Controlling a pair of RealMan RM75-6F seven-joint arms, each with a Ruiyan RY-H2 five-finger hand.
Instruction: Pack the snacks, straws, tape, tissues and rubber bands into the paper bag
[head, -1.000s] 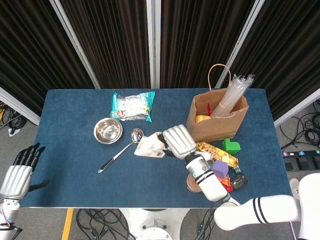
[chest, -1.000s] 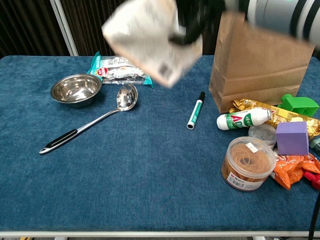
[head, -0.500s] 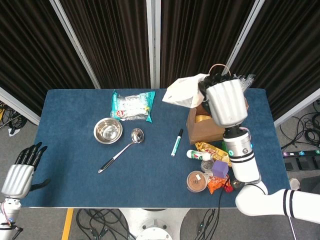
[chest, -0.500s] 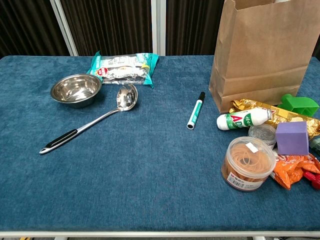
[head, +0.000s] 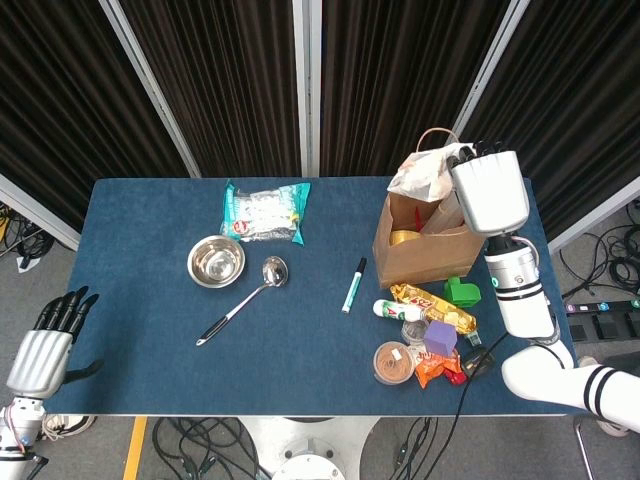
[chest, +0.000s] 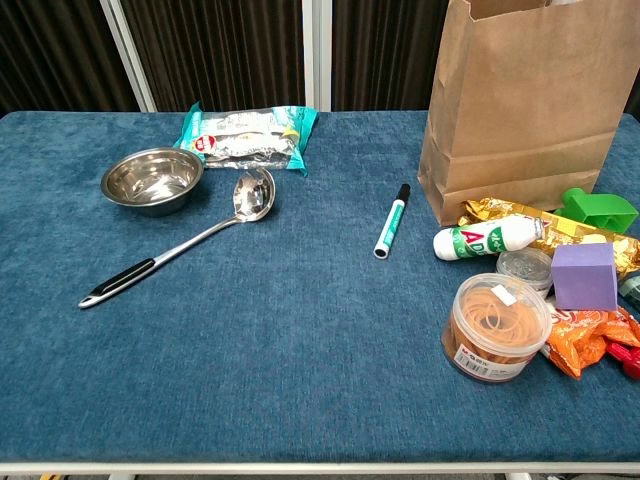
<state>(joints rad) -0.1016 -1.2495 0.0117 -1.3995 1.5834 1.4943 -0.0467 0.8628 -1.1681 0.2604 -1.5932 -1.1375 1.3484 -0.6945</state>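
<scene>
The right hand (head: 488, 190) has a broad, pale silver-grey back plate with rounded edges, and black fingertips (head: 482, 148) show along its top edge, near the paper bag (head: 430, 245). Below it, beside the bag, a white cylindrical forearm carries a narrow dark ring with a small teal mark. Further down, the white arm shell widens and bears black bands. The left hand (head: 42, 352), well apart from the bag, has the same silver-grey back, black fingers and a black thumb.
</scene>
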